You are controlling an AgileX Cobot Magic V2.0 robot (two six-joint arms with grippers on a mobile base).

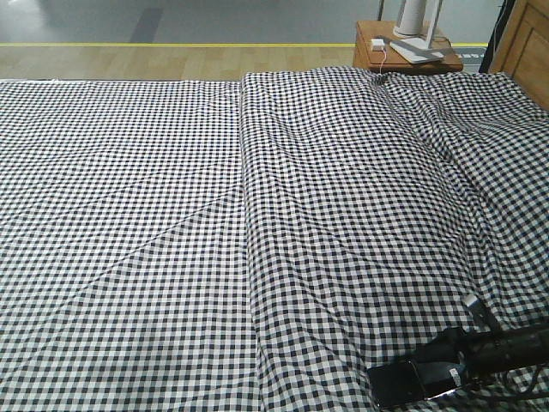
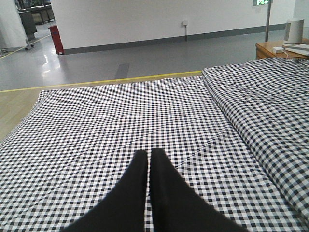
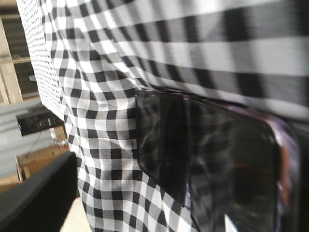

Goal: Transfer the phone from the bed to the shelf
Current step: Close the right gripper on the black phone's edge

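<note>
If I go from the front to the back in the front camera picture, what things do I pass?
phone → checked bed → little wooden side table → grey floor

The phone (image 1: pixel 399 384) is a thin, glossy black slab lying flat, glossy face up, on the bed (image 1: pixel 171 215), close to the near right edge of the front view; seen close from the right wrist, its dark face mirrors the checks around it, and a pale rim shows along one rounded corner; the bed is a very large spread of black-and-white small-check fabric, creased in long slanting lines, with a raised fold running lengthwise and more rumpled on the right half.
</note>
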